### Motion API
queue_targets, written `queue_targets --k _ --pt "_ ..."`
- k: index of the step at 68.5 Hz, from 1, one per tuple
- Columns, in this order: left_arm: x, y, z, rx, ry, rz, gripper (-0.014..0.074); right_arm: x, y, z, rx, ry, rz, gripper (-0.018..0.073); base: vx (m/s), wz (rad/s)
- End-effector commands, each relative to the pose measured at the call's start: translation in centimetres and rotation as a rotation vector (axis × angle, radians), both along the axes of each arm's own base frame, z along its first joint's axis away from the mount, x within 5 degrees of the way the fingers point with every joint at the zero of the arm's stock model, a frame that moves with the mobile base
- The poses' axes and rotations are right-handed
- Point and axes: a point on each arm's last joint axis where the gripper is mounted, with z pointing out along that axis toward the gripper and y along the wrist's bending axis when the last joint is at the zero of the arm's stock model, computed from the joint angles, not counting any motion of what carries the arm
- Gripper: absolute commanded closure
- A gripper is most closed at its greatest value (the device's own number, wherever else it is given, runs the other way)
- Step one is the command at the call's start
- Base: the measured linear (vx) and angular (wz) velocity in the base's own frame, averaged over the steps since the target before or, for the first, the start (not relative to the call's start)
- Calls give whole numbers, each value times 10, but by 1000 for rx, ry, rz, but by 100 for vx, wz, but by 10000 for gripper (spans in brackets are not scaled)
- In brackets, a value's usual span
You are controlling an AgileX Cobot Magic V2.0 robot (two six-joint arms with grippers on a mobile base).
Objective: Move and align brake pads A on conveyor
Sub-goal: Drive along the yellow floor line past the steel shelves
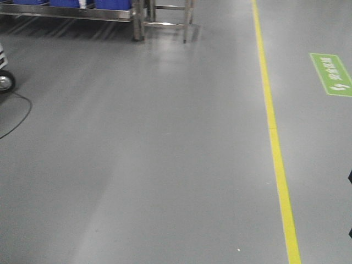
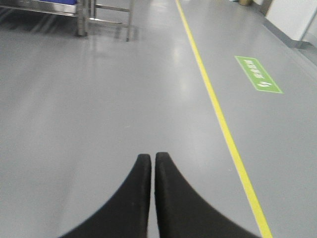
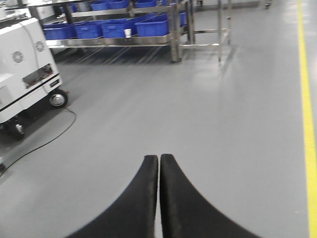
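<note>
Left gripper [image 2: 152, 157]: two black curved fingers [image 2: 130, 206] pressed tip to tip with only a hairline seam between them; nothing gripped; held above bare floor.
Right gripper [image 3: 159, 158]: same stance, black fingers [image 3: 133, 208] closed against each other, nothing between them.
Grey floor [image 2: 99, 99]: smooth and slightly glossy, filling the space under and ahead of both pairs of fingertips.
Yellow line [image 2: 218, 114]: painted stripe to the right of the left fingers, running away ahead; at the far right edge in the right wrist view.
Green floor sign [image 2: 257, 74]: beyond the yellow line, further right of the left fingers and well ahead.
Steel rack [image 3: 173, 34]: far ahead of the right fingertips, stretching to their left.
Blue bins [image 3: 114, 27]: in a row on the rack's shelf.
White cup [image 3: 128, 32]: small, possibly paper, too small to be sure; standing in front of the bins.
White wheeled machine [image 3: 25, 64]: ahead and well to the left of the right fingers.
Black cable [image 3: 44, 144]: on the floor, left of the right fingers, near the machine's wheels.
Brake pads A: outside all three views; place cannot be told.
Conveyor: likewise outside all three views.
</note>
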Motion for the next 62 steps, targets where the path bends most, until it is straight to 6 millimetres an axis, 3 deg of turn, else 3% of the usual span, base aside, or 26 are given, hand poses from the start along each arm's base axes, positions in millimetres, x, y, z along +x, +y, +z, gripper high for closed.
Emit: queue_targets --k 1,62 --pt "2 -1 15 -26 -93 -7 603 1 1 16 9 -96 8 568 -8 -44" --pt "2 -1 15 -26 -93 -7 603 1 1 16 9 -97 9 568 5 -14"
